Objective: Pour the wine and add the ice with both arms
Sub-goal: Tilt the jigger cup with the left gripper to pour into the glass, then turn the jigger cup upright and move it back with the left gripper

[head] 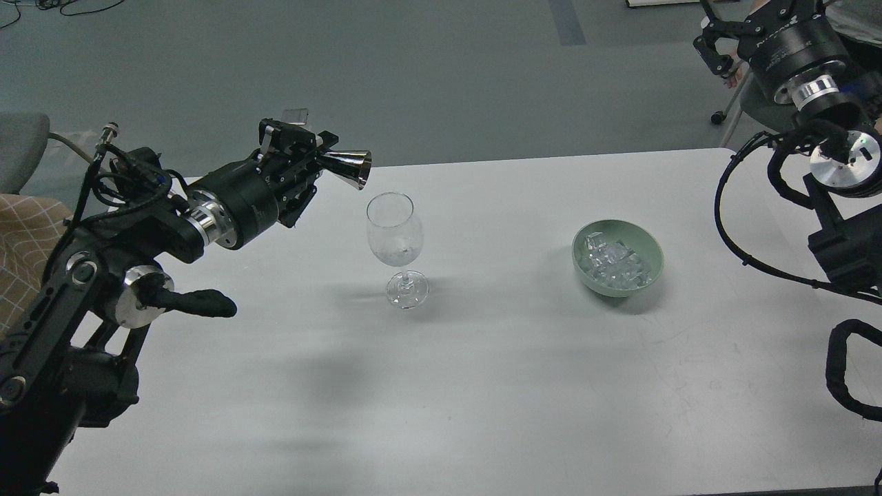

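Observation:
A clear wine glass (395, 234) stands upright on the white table (482, 358), with a little clear wine (394, 256) barely visible in its bowl. My left gripper (310, 160) is shut on a silver metal jigger (344, 167), held on its side up and left of the glass rim, mouth toward the glass. A pale green bowl (651, 249) right of the glass holds several clear ice cubes (613, 263). My right gripper (716, 41) is at the top right, past the table's far edge, away from the bowl; its fingers cannot be told apart.
A chair with a checked cushion (27, 241) stands past the table's left edge. Black cables (730, 234) loop from my right arm over the table's right side. A chair castor (717, 118) sits on the grey floor behind.

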You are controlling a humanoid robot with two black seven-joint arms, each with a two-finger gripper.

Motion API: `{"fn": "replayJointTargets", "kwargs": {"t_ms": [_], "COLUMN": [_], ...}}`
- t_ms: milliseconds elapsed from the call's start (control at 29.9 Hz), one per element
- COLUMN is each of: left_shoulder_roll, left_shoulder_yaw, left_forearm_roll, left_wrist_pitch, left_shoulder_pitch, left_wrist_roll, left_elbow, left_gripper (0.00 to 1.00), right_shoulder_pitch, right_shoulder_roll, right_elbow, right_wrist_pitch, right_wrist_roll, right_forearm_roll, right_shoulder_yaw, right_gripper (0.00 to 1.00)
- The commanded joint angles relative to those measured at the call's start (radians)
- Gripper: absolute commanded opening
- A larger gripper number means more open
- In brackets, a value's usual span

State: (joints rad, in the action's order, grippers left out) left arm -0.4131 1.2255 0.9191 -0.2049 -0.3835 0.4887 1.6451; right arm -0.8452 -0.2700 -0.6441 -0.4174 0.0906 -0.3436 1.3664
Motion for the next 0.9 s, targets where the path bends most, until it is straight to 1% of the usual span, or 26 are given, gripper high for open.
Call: {"fn": "replayJointTargets", "kwargs": {"t_ms": [0, 100, 334, 468, 568, 601, 701, 835, 868], "left_shoulder_roll": [-0.001, -0.006, -0.003, 0.036, 0.082, 0.108, 0.183, 0.223, 0.232], "left_shoulder_yaw": [0.000, 0.000, 0.003, 0.025, 0.063, 0.098, 0.190, 0.265, 0.294], "left_forearm_roll": [0.046, 0.050, 0.049, 0.020, -0.058, -0.098, -0.202, -0.322, -0.383], "left_wrist_pitch": [-0.033, -0.051, -0.056, -0.045, -0.022, 0.007, 0.041, 0.071, 0.100], "left_shoulder_pitch": [0.002, 0.000, 0.000, 0.001, 0.012, 0.018, 0.040, 0.057, 0.066], "left_wrist_roll": [0.000, 0.000, 0.000, 0.000, 0.000, 0.000, 0.000, 0.000, 0.000], "left_elbow": [0.008, 0.024, 0.039, 0.038, 0.030, 0.030, 0.030, 0.021, 0.010], "left_gripper": [0.00, 0.00, 0.00, 0.00, 0.00, 0.00, 0.00, 0.00, 0.00], "right_shoulder_pitch": [0.000, 0.000, 0.000, 0.000, 0.002, 0.003, 0.003, 0.003, 0.003], "right_shoulder_roll": [-0.002, -0.008, -0.020, -0.025, -0.028, -0.026, -0.028, -0.026, -0.026], "right_elbow": [0.000, 0.000, 0.000, 0.000, 0.000, 0.000, -0.002, -0.003, -0.003], "right_wrist_pitch": [-0.001, -0.001, -0.004, -0.004, -0.004, -0.004, -0.003, 0.000, 0.002], "right_wrist_roll": [0.000, 0.000, 0.000, 0.000, 0.000, 0.000, 0.000, 0.000, 0.000], "right_forearm_roll": [0.000, 0.000, 0.000, 0.000, 0.000, 0.000, 0.000, 0.000, 0.000], "right_shoulder_yaw": [0.002, 0.002, 0.002, 0.002, 0.002, 0.002, 0.003, 0.003, 0.003], "right_gripper": [1.00, 1.00, 1.00, 1.00, 1.00, 1.00, 1.00, 1.00, 1.00]}}
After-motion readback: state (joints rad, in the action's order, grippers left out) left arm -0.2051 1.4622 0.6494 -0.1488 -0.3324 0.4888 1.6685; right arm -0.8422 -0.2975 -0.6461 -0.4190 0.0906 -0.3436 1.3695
